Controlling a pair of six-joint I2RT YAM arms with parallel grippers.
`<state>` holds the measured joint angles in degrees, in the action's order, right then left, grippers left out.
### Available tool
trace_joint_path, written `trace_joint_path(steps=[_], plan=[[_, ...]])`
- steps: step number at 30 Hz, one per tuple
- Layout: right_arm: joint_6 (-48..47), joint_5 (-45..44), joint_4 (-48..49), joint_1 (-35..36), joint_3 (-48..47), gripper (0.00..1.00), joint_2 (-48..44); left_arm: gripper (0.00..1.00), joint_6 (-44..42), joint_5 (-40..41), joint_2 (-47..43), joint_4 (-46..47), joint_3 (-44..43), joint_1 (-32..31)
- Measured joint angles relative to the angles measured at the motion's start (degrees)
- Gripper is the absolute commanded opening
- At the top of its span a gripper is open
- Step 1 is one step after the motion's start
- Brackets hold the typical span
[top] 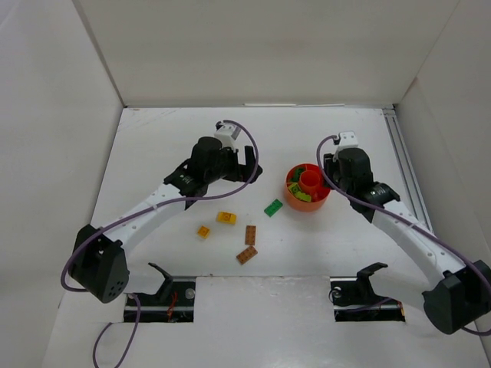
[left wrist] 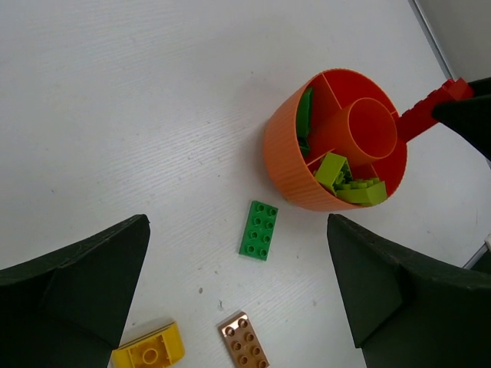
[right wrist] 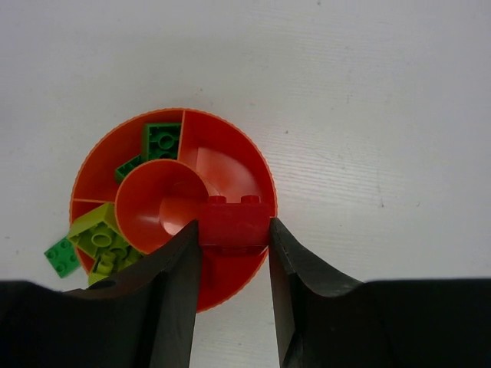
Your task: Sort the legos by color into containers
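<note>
The orange-red bowl (top: 307,201) (left wrist: 288,165) (right wrist: 222,153) stands at mid-right; its compartments hold green legos (right wrist: 161,139) and lime legos (right wrist: 96,234) (left wrist: 331,170). My right gripper (right wrist: 234,239) (top: 322,181) is shut on a red lego (right wrist: 234,222) (left wrist: 420,113), held above the bowl's near-right compartment beside the centre cup. My left gripper (left wrist: 236,230) (top: 244,163) hovers open, high over the table left of the bowl, nothing between its fingers. Below it lie a green lego (left wrist: 258,230) (top: 273,207), a yellow one (left wrist: 149,353) (top: 226,218) and a brown one (left wrist: 243,341) (top: 250,234).
An orange brick (top: 203,231) and a second brown brick (top: 246,255) lie nearer the front edge. White walls enclose the table at left, back and right. A metal rail (top: 403,165) runs along the right side.
</note>
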<state>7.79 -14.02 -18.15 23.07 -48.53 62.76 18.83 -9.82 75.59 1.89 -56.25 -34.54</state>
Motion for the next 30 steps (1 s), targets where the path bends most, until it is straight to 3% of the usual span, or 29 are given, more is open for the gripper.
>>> trace_joint_path(steps=[10, 30], plan=[[1.0, -2.3, -1.0, 6.5, 3.4, 0.18, -6.4, 1.0, 0.4, -1.1, -4.0, 0.1, 2.4, 0.0], [0.8, -6.0, -0.7, 7.1, 5.6, 0.18, -8.6, 1.0, 3.9, 0.8, -10.0, 0.1, 7.1, 0.0]])
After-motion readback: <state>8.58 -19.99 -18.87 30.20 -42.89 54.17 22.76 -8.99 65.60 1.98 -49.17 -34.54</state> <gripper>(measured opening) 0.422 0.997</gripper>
